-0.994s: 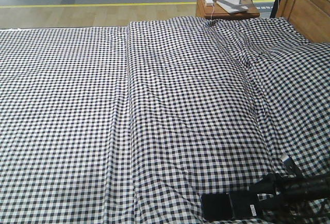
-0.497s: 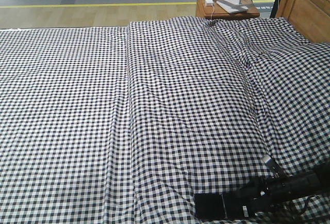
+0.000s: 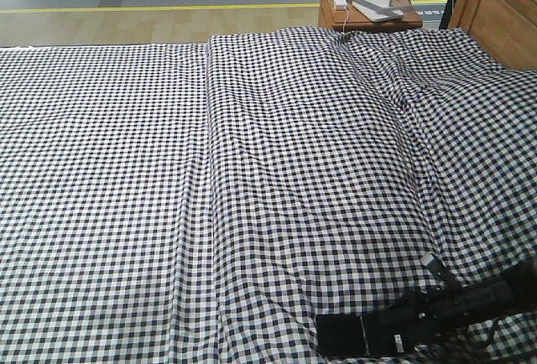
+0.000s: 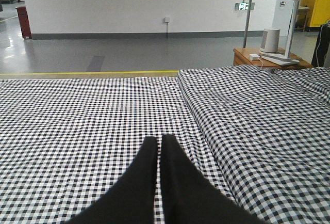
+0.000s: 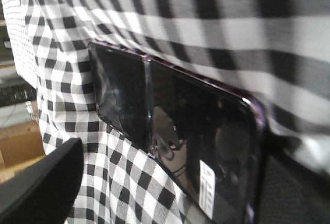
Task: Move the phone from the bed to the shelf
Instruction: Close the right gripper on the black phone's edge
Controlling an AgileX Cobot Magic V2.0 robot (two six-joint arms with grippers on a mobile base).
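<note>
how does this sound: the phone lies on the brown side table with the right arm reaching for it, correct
Not quite. The phone lies on the bed, not on the side table, as the front view shows. The right arm is indeed reaching for it.

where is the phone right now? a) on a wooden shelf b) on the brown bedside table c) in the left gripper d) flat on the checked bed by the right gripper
d: the phone lies flat on the bed, with the right gripper at its stickered end.
</note>
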